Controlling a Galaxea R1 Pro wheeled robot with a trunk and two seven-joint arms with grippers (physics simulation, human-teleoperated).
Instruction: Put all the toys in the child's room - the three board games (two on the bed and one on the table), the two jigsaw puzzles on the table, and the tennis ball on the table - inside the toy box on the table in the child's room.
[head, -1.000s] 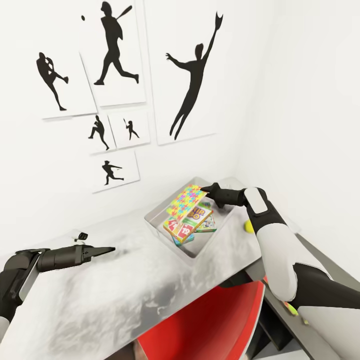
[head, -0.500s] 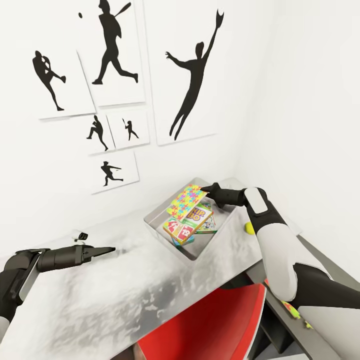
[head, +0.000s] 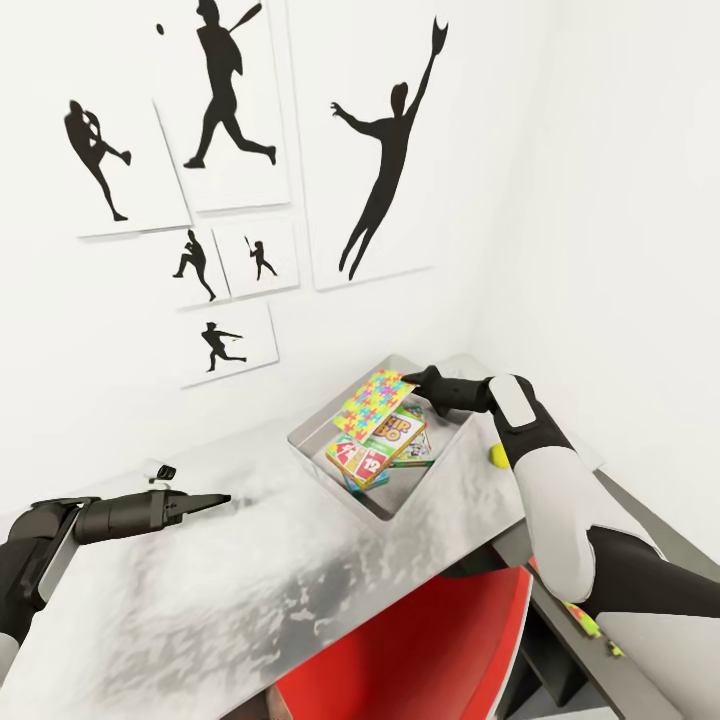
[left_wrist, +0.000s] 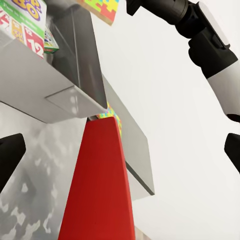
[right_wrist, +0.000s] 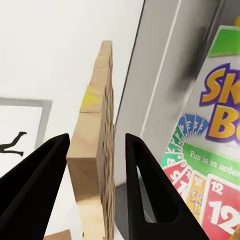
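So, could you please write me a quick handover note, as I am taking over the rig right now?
Right gripper: shut on the jigsaw puzzle, held tilted above the toy box.
Left gripper: jaws open, holding nothing, over the table.
Done: board games lie in the box.
Left: release this puzzle into the box, then fetch the tennis ball on the table beside the box. The second puzzle cannot be confirmed.

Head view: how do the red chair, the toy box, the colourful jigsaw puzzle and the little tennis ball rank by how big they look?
1. Red chair, largest, though it sits nearest the camera, which flatters it.
2. Toy box.
3. Jigsaw puzzle, held over the box by the right claw.
4. Tennis ball, smallest, on the table.
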